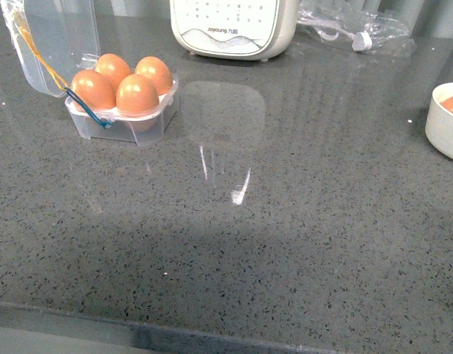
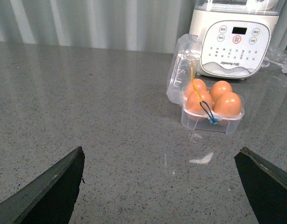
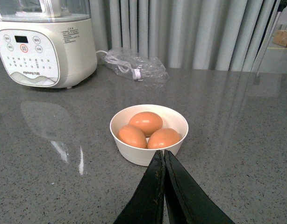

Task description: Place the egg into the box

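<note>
The clear four-cell box [image 1: 142, 127] stands at the far left of the grey counter with its lid [image 1: 53, 37] tipped open. All its cells hold brown eggs [image 1: 136, 94]. It also shows in the left wrist view [image 2: 213, 122], far ahead of my left gripper [image 2: 160, 161], which is open and empty over bare counter. My right gripper [image 3: 163, 153] is shut and empty, its tips just short of a white bowl [image 3: 139, 154] that holds three brown eggs [image 3: 146, 122]. Neither arm shows in the front view.
A big cream appliance [image 1: 234, 26] stands at the back, behind the box. A clear plastic bag with a white cable [image 1: 355, 29] lies at the back right. The white bowl's rim [image 1: 442, 125] shows at the right edge of the front view.
</note>
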Robot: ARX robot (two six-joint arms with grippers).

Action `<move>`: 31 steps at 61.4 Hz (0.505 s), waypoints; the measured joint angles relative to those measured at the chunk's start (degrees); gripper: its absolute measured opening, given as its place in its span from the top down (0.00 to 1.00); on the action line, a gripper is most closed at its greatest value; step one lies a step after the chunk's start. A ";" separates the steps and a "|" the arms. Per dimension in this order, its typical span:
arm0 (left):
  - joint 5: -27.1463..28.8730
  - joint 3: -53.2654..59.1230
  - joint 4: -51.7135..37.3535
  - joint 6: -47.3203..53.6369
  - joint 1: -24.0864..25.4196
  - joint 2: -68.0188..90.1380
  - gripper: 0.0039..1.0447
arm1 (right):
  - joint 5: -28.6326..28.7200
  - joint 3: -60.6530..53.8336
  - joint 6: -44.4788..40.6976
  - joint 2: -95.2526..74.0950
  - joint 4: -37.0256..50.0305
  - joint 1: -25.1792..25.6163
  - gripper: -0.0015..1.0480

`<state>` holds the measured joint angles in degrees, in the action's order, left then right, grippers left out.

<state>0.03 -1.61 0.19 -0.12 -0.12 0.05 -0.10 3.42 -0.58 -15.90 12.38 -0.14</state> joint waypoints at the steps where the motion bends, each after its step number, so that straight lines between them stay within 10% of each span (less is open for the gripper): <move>1: 0.00 0.00 0.00 0.00 0.00 0.00 0.06 | 0.00 -0.04 0.00 0.17 -0.09 0.00 0.97; 31: -0.02 0.00 0.00 0.00 0.00 0.00 0.06 | 0.04 -3.08 0.02 9.94 -7.78 0.00 0.97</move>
<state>0.01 -1.61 0.19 -0.12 -0.12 0.05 -0.05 0.34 -0.56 -5.96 4.60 -0.14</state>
